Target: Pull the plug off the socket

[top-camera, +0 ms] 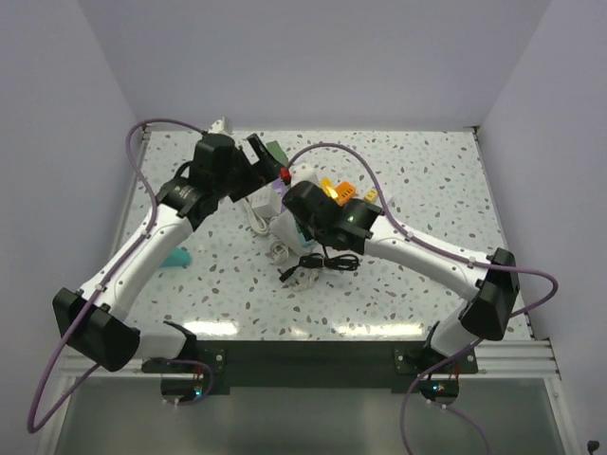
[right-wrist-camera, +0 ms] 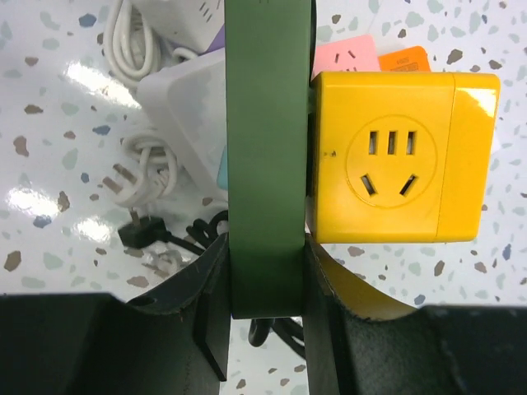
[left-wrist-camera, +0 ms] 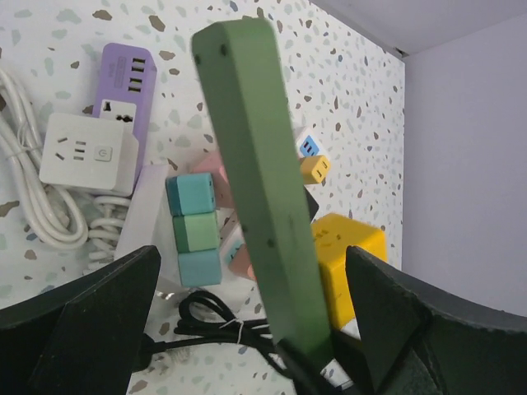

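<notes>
Right jaws pinch the green power strip; left jaws spread wide, straddling it untouched.

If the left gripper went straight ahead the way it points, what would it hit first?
Probably the green power strip, right between the open jaws of the left gripper; depth is hard to judge.

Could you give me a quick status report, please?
Right gripper shut on green power strip. Left gripper open, straddling it. Yellow cube socket against strip's side. Black cable loose underneath.
</notes>
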Tool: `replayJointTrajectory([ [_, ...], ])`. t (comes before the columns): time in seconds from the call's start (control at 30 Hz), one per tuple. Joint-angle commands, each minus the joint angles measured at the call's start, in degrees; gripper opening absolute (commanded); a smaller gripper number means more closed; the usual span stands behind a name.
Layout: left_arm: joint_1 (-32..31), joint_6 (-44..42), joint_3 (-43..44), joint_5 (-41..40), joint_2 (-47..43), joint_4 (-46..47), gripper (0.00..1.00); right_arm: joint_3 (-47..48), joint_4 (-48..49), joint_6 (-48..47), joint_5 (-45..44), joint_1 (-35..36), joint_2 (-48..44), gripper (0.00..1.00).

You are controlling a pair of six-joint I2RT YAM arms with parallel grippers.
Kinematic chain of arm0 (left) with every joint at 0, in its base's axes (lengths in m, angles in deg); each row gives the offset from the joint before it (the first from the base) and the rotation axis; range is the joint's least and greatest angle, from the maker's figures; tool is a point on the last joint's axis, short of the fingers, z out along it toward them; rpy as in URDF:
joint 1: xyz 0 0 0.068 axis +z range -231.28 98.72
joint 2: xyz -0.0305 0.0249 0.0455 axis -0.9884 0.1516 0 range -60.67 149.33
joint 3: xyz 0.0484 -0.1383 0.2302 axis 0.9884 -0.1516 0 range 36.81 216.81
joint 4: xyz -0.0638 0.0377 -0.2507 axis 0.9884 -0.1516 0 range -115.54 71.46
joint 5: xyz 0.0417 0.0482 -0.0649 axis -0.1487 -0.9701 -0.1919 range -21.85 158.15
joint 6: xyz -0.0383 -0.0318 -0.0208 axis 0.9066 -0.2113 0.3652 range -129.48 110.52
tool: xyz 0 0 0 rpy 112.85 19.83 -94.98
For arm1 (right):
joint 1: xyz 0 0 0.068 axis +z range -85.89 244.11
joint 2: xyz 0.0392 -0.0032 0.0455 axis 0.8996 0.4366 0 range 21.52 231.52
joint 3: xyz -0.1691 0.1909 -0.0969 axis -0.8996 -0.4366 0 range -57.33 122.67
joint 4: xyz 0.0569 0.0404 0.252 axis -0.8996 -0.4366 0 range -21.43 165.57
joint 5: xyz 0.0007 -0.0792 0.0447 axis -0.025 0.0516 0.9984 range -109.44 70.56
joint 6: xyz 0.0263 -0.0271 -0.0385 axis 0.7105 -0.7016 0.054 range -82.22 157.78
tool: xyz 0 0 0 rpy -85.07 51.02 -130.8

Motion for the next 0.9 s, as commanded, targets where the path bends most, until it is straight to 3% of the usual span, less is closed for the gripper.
replayJointTrajectory([
  [0.0, -4.7, 4.9, 3.4, -10.1, 1.5, -1.5, 1.00, 0.2, 0.9, 4.1, -20.2, 6.5, 0.1, 0.00],
  [0.23, -6.8, 8.6, 2.0, -16.7, 4.2, -7.0, 1.00, 3.0, -1.6, 10.5, -31.9, 16.2, 2.6, 0.00],
  [0.43, -6.8, 10.8, -3.0, -18.0, 2.4, -5.2, 0.97, 2.4, -0.8, 11.7, -32.0, 17.9, 2.3, 0.00],
  [0.67, -9.7, 11.5, -4.0, -15.6, 3.4, -0.3, 0.84, 3.0, 0.8, 10.0, -27.7, 18.3, 3.2, 0.00],
  [0.87, -12.0, 12.5, -4.8, -15.0, 3.9, 1.6, 0.60, 3.4, 1.2, 9.8, -26.7, 18.3, 3.4, 0.00],
])
